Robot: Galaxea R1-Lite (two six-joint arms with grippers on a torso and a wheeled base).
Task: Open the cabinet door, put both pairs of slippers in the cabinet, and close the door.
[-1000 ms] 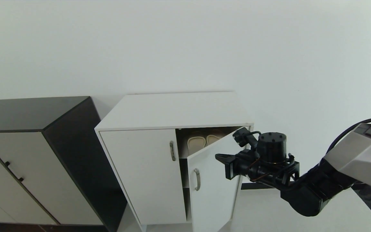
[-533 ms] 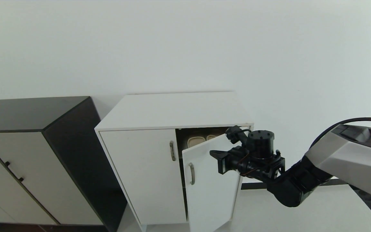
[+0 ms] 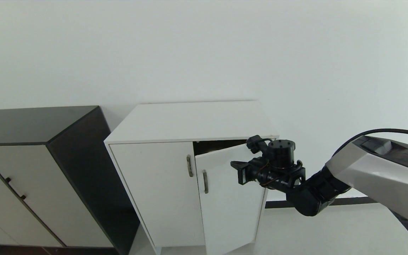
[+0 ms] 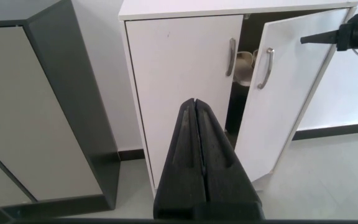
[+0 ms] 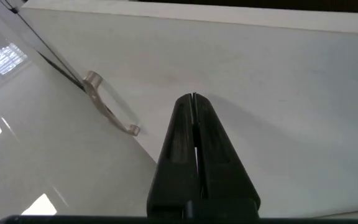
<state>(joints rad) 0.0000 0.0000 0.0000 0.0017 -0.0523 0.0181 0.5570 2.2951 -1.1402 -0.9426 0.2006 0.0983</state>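
Observation:
The white cabinet [image 3: 190, 120] stands against the wall with its left door shut. Its right door [image 3: 225, 198] stands ajar by a narrow gap at the top. My right gripper [image 3: 234, 165] is shut, its tips at the door's outer face beside the metal handle [image 3: 204, 181]. In the right wrist view the shut right gripper [image 5: 193, 99] points at the door [image 5: 260, 74] near the handle [image 5: 107, 109]. My left gripper [image 4: 195, 102] is shut and held low, away from the cabinet front [image 4: 179, 68]. A beige slipper [image 4: 247, 60] shows through the gap.
A black cabinet with pale doors [image 3: 30, 141] stands close to the left of the white one. A dark baseboard [image 3: 278, 204] runs along the wall at the right, with bare floor [image 3: 313, 233] under my right arm.
My right gripper has moved left and pushed the right door from well open to nearly shut. In the head view the slippers inside are now hidden behind the door.

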